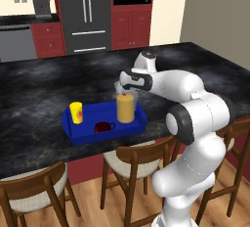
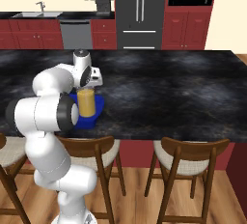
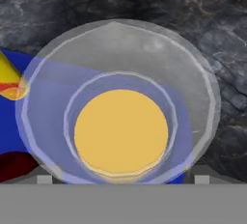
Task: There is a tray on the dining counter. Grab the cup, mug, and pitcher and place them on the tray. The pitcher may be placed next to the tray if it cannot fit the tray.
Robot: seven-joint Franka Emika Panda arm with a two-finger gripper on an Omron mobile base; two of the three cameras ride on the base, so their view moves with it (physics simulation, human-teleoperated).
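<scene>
Nearest, wooden chairs [image 1: 139,158] line the front edge of the dining counter [image 1: 44,91]. Just past that edge sits the tray [image 1: 78,137], long side parallel to the edge and close to it.

Left base view gives the full tray layout: cup [image 1: 75,112] upright at the left end, mug [image 1: 103,127] low in the middle near the front rim, pitcher [image 1: 125,106] upright at the right end. All three inside the rim, apart from each other.

Right base view: arm blocks most of the tray [image 2: 95,107]; only the pitcher [image 2: 86,102] and one blue corner are visible. It does show a wide bare counter [image 2: 169,92] to the right and behind.

Hand view looks straight down the pitcher [image 3: 120,131] mouth, orange liquid centred, cup [image 3: 10,84] at left edge, mug [image 3: 17,165] lower left.

Gripper [image 1: 123,90] sits directly over the pitcher top, pointing down, forearm reaching in from the right. Jaws spread wide, fingers astride the clear upper wall, not clamping it.
</scene>
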